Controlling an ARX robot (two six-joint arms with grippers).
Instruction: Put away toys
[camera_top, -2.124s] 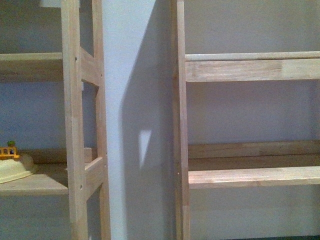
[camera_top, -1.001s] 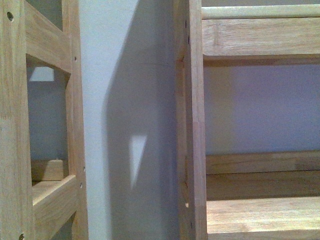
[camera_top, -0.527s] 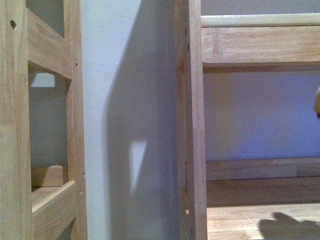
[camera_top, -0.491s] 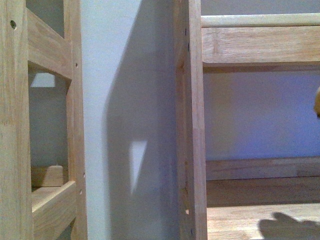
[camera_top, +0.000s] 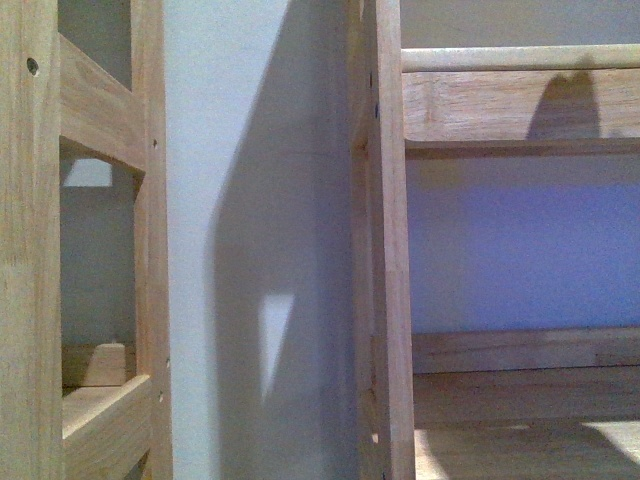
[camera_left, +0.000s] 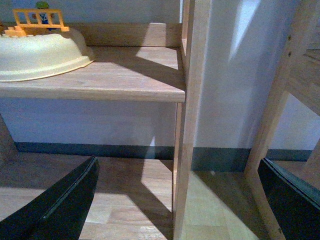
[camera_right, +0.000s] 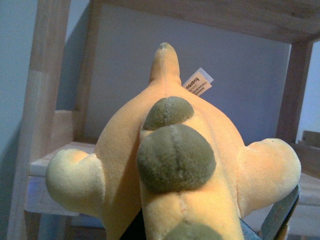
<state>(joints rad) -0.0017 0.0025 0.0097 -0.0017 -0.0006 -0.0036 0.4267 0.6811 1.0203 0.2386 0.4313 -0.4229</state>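
Observation:
The plush toy (camera_right: 170, 165) is orange-yellow with grey-green round spots, stubby limbs and a white tag. It fills the right wrist view. My right gripper (camera_right: 210, 227) is shut on it, and one grey-blue finger (camera_right: 282, 215) shows beside a limb, with a dark edge of the other at the bottom centre. The toy hangs in front of a wooden shelf bay (camera_right: 55, 162). My left gripper (camera_left: 180, 200) is open and empty, with its dark fingers (camera_left: 55, 205) wide apart, low beside a shelf post (camera_left: 192, 115). Neither gripper nor the toy shows in the front view.
A cream round playset (camera_left: 40, 52) with an orange fence stands on the left unit's shelf (camera_left: 130, 85). In the front view, two wooden shelf units (camera_top: 390, 250) flank a strip of grey wall (camera_top: 250, 200). A rounded shadow (camera_top: 565, 105) lies on the right unit's upper board.
The orange edge at the front view's right border is gone, and the shadow on the lower right shelf is broader. A rounded shadow now falls on the upper board. The view has shifted slightly.

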